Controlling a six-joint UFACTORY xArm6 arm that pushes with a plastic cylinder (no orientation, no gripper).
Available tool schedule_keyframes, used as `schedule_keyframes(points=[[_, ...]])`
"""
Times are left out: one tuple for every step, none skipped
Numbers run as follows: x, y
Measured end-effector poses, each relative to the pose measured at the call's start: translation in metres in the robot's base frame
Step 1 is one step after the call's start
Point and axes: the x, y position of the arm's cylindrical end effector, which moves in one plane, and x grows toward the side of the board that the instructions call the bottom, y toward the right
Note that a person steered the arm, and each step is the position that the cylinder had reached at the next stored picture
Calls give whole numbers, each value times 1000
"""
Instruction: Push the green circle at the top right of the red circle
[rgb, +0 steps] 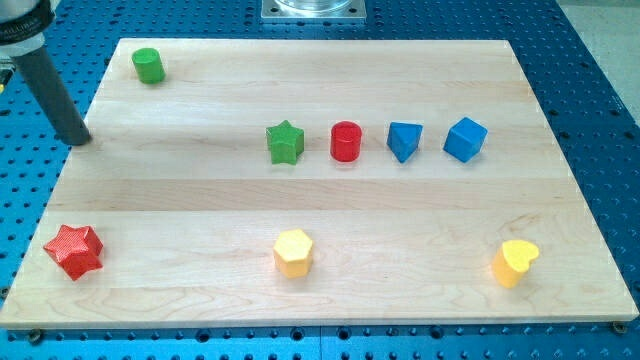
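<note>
The green circle stands near the board's top left corner. The red circle stands near the middle of the board, in a row with other blocks. My tip is at the board's left edge, below and to the left of the green circle and apart from it. The dark rod slants up to the view's top left corner.
A green star sits just left of the red circle. A blue triangle-like block and a blue cube sit to its right. A red star is at bottom left, a yellow hexagon at bottom middle, a yellow heart at bottom right.
</note>
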Motion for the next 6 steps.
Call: schedule_keyframes(points=[[-33,0],[-117,46],[-160,128],[-188,144],[-192,160],[-189,235]])
